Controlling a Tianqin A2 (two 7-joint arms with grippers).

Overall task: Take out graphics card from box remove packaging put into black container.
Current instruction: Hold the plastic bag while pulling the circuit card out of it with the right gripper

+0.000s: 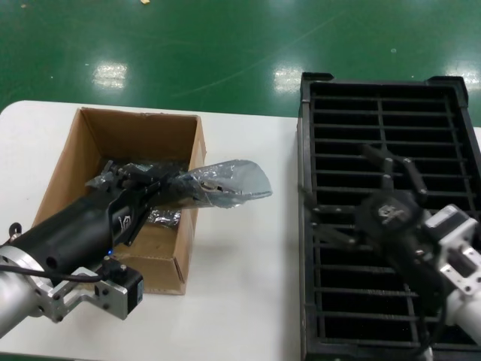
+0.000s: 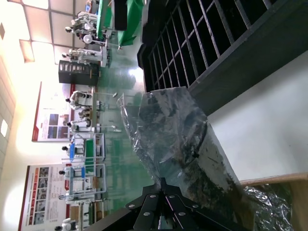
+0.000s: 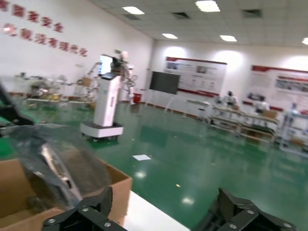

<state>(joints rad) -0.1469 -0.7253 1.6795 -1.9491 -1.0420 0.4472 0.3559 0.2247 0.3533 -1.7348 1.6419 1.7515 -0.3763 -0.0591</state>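
Left gripper (image 1: 139,188) at center-left is clenched on the slippery, crinkly anti-static bag (image 1: 225,183) over the cardboard box (image 1: 105,139), while the right gripper (image 1: 357,199) moves spread open, best pinching the bag's loose end.

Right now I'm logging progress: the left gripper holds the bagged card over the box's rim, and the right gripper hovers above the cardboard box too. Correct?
Not quite. The head view shows the right gripper above the black container, not the box. The left gripper does hold the bagged card over the box's rim.
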